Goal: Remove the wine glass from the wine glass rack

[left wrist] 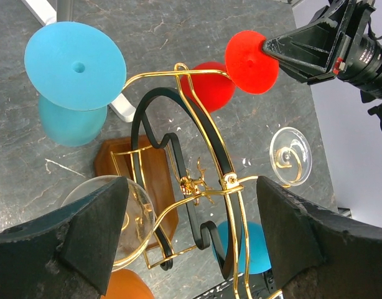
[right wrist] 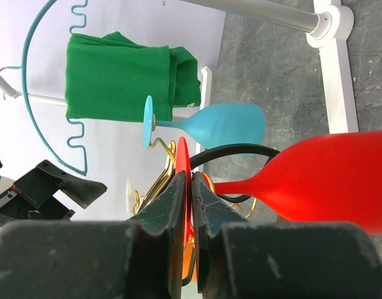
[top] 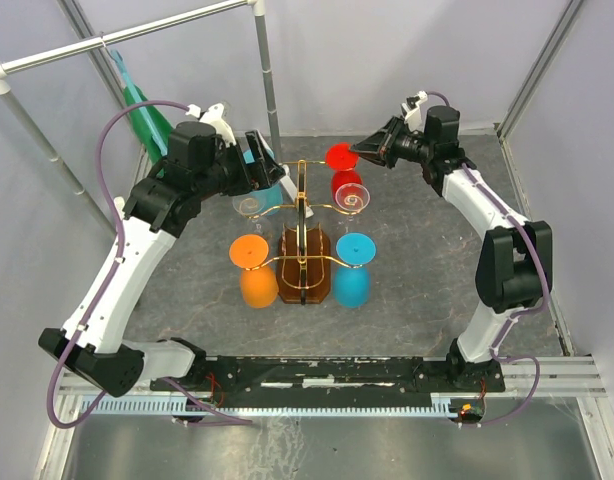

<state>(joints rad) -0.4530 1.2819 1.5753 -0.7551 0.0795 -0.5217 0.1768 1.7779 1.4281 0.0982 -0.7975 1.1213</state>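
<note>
**A:** What sits nearest the arms?

**B:** An orange glass (top: 259, 288) on the left and a blue glass (top: 352, 285) on the right. Both hang bowl-down from the wine glass rack (top: 305, 270), whose wooden base stands on the desk (top: 187, 300). Neither one is in play, so leave them be.

**A:** And the left gripper (left wrist: 191, 184)?

**B:** It hovers over the rack's left side with its jaws spread wide and nothing held. A clear glass (top: 249, 203) hangs just below it. I'd keep that arm where it is, off the wire.

**A:** So the work is at the far right?

**B:** Yes. The red wine glass (top: 347, 185) hangs inverted on the far right arm of the rack. The right gripper (right wrist: 190, 179) has closed on the rim of its foot (right wrist: 182, 156), one finger on each face of the disc.

**A:** How do you get it off cleanly?

**B:** It's a thin pinch with the bowl's weight hanging below, so I'd expect the glass to want to swivel. Move slowly, keep the foot level, and slide the stem out along the gold wire towards its open end. Don't pull straight up. Watch the bowl against the neighbouring scroll.
</note>
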